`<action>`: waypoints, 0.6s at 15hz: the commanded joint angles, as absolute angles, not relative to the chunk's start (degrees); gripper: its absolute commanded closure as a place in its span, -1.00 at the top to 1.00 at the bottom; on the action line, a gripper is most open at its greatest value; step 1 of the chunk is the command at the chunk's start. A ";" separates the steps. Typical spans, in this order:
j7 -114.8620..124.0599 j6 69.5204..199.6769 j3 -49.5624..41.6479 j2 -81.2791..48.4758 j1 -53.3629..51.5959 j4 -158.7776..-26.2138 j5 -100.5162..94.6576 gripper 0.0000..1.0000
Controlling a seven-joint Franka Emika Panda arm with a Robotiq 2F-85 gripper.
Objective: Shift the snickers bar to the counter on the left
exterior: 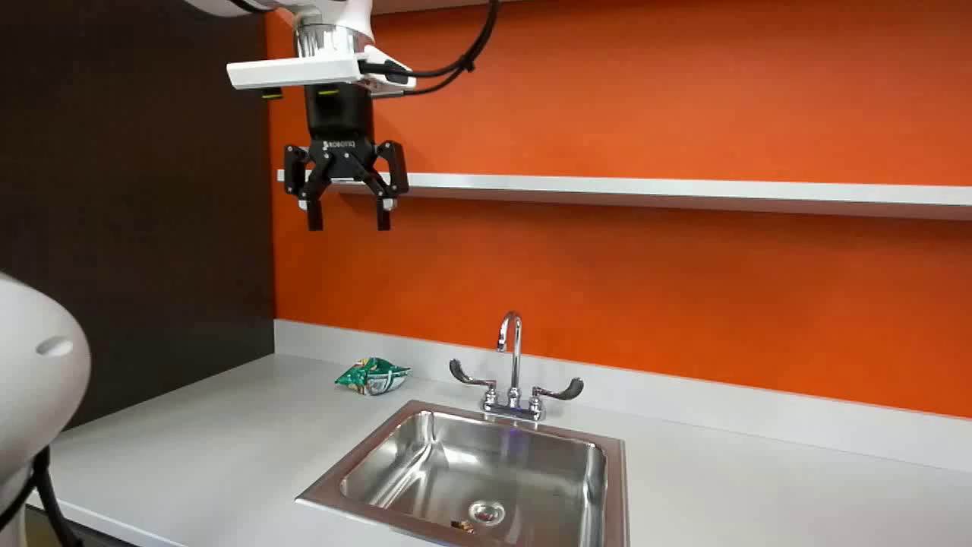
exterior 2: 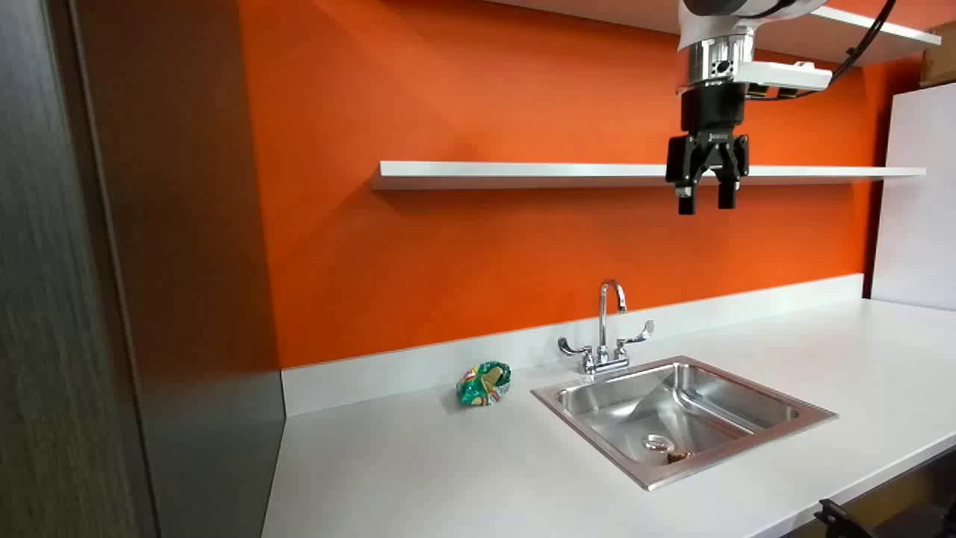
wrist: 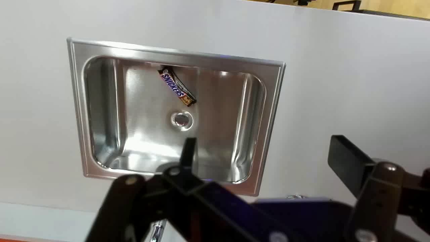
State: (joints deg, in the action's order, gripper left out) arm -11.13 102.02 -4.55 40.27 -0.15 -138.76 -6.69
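Observation:
A Snickers bar in a brown wrapper [wrist: 176, 86] lies in the steel sink [wrist: 265, 127], between the drain and the sink's upper wall in the wrist view. In both exterior views only a small part of the bar [exterior: 462, 526] [exterior 2: 678, 456] shows beside the drain, above the basin floor of the sink [exterior: 360, 456] [exterior 2: 747, 444]. The white counter [exterior: 190, 448] [exterior 2: 418, 478] extends left of the sink in both exterior views. My gripper [exterior: 349, 220] [exterior 2: 706, 202] [wrist: 263, 146] is open and empty, pointing down, high above the counter and well away from the bar.
A crumpled green packet [exterior: 372, 377] [exterior 2: 478, 390] lies on the counter left of the chrome faucet [exterior: 515, 365] [exterior 2: 603, 329]. A white shelf [exterior: 607, 184] [exterior 2: 523, 170] runs along the orange wall behind the gripper. A dark panel [exterior: 137, 190] bounds the left side.

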 commanded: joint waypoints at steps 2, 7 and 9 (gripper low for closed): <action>-11.13 101.97 -4.51 40.23 -0.13 -138.68 -6.65 1.00; -11.66 105.58 -5.93 37.82 0.45 -139.54 -6.95 1.00; -11.91 108.64 -7.20 35.82 1.04 -140.39 -7.21 1.00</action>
State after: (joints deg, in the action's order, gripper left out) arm -11.13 104.48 -5.73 38.95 -0.13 -139.66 -6.69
